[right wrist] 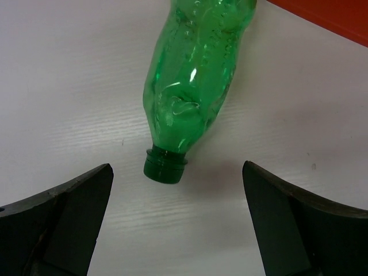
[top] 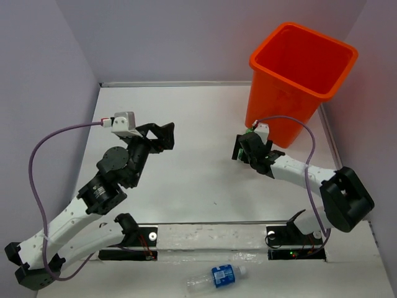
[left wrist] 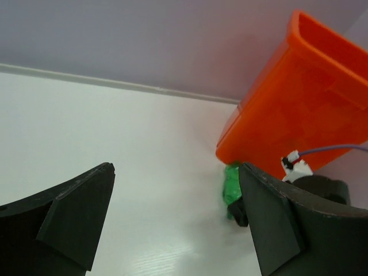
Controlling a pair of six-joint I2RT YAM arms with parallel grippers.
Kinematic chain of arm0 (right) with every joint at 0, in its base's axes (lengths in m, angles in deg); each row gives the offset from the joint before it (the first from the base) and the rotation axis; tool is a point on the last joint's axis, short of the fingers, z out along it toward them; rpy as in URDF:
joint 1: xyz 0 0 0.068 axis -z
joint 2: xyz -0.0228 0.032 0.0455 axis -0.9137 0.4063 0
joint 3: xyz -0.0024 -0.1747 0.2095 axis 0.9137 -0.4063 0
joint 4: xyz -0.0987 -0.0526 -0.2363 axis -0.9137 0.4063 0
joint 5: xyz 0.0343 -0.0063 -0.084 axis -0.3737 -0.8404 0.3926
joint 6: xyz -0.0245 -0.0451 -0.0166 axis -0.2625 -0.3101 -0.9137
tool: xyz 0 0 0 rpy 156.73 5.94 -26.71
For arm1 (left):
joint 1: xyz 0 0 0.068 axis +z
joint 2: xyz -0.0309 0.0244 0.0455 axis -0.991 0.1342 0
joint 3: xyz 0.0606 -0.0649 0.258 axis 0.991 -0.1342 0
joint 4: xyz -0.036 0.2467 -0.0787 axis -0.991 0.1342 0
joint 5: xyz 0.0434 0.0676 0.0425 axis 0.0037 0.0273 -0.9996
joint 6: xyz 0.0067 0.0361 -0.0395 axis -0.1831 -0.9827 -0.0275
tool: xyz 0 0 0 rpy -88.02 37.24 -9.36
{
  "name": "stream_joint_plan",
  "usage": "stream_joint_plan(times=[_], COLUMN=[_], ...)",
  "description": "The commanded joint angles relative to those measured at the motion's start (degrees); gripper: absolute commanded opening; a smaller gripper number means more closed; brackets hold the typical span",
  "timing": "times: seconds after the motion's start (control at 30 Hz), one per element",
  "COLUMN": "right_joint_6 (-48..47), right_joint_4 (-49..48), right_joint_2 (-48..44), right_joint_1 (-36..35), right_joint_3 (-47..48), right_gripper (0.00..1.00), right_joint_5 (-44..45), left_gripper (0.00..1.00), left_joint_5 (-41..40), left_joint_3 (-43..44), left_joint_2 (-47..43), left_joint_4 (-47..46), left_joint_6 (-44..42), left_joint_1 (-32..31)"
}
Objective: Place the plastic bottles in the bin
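- This is a robotics lab test cell, a staged bench rather than a lived-in room.
- Plain lavender-grey wall panels (top: 43, 62) box in a flat white tabletop (top: 198, 124) on its left, far and right sides.
- A white-and-black jointed left robot arm (top: 74, 214) and its twin, the right robot arm (top: 298, 167), sit on black base plates (top: 118, 253) at the near edge.
- A bare purple cable (top: 37, 155) loops in the open along the left robot arm, and a second purple cable (top: 308, 133) arcs over the right.
- A tall bright-orange plastic bin (top: 298, 68) stands on the tabletop itself, in the far right corner.

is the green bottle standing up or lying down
Lying down. The green bottle rests on its side, flat on the white table.
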Motion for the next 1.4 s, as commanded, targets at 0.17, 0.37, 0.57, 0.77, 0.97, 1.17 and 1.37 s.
stream_joint_plan(times=[0.17, 0.37, 0.57, 0.77, 0.97, 1.17, 1.37], right_joint_6=[1.4, 1.0, -3.1, -8.0, -21.8, -32.1, -29.8], right_joint_4=[-4.4, -4.5, -3.0, 1.3, 5.6, 7.6, 11.5], right_joint_2=[15.6, 23.6, 13.2, -5.3, -11.5, -4.6, 1.7], right_joint_1=[3.4, 5.7, 1.8, -4.5, -4.6, 9.8, 25.2], right_joint_3=[13.9, 17.6, 13.6, 13.1, 30.2, 50.9, 59.5], right_gripper=[1.00, 0.87, 0.45, 0.39, 0.38, 0.37, 0.37], right_joint_5=[7.2, 9.0, 3.2, -14.5, -16.9, -10.4, -14.6], left_gripper=[0.99, 0.99, 0.99, 0.99, 0.99, 0.99, 0.99], left_joint_5=[5.9, 6.8, 6.0, 7.1, 8.6, 9.0, 10.3], left_joint_3=[-5.0, -5.6, -5.7, -5.6, -5.5, -5.8, -6.1], left_joint_2=[7.0, 7.1, 7.1, 8.2, 8.8, 8.1, 7.1], left_joint_4=[-2.2, -2.0, -2.5, -3.2, -3.3, -3.3, -3.5], left_joint_6=[-4.7, -6.4, -7.1, -7.0, -6.2, -5.7, -5.6], left_joint_1=[0.1, 0.2, 0.4, 2.4, 5.8, 7.1, 7.2])
